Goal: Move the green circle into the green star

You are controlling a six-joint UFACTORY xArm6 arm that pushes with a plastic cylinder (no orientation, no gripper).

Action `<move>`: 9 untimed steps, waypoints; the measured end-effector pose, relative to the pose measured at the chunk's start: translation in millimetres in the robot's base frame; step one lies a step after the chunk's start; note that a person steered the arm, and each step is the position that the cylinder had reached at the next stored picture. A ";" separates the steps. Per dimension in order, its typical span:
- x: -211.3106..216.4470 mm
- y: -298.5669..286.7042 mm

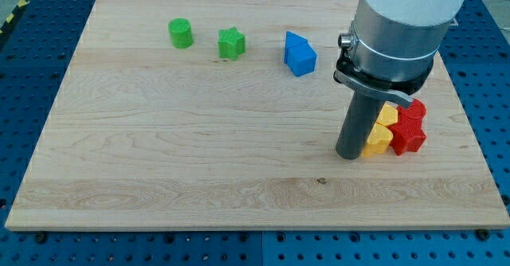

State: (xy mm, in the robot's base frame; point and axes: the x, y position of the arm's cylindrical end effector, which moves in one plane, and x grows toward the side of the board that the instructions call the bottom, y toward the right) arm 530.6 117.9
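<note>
The green circle [181,33] stands near the view's top left on the wooden board [199,154]. The green star [231,43] stands just to its right, a small gap between them. My tip [348,154] rests on the board at the view's right, far from both green blocks, touching the left side of a yellow block [377,140].
A blue block [300,54] stands right of the green star. Two yellow blocks and red blocks [409,127] cluster right of my tip. The arm's large grey body [394,27] hangs over the board's top right.
</note>
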 end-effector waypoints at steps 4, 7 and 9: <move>-42.1 -97.7; -106.1 -173.6; -155.3 -304.7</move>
State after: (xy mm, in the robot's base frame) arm 375.4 -186.8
